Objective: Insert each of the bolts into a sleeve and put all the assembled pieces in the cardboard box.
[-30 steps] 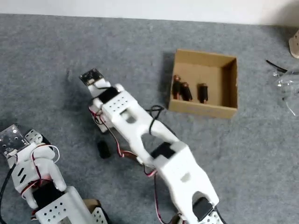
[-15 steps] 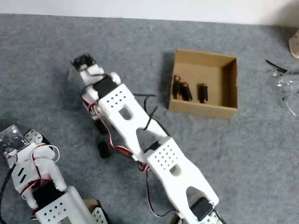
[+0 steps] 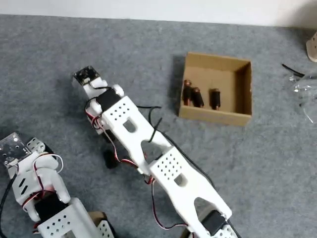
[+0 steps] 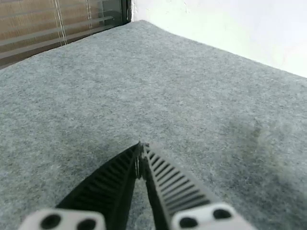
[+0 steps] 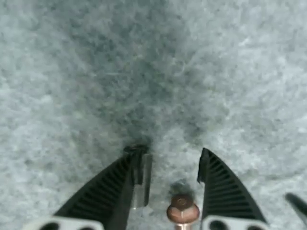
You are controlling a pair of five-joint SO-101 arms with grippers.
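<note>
My right gripper [image 5: 171,153] stands open just above the grey carpet. A copper bolt [image 5: 183,211] shows its hex head between the fingers, nearer one of them and touching neither. In the high view the right arm [image 3: 124,111] stretches far to the left of the cardboard box [image 3: 241,91]. Three assembled pieces [image 3: 198,96] lie inside the box. A black sleeve [image 3: 110,158] lies on the carpet beside that arm. My left gripper [image 4: 142,146] is shut on nothing over bare carpet, and its arm [image 3: 34,183] sits at the front left.
Clear plastic bits and a black wire [image 3: 299,82] lie at the right edge of the carpet. A pale object [image 3: 312,45] sits at the far right corner. A white wall [image 3: 158,7] bounds the back.
The right arm has swung left and stretched out, away from the box. The left arm has kept still.
</note>
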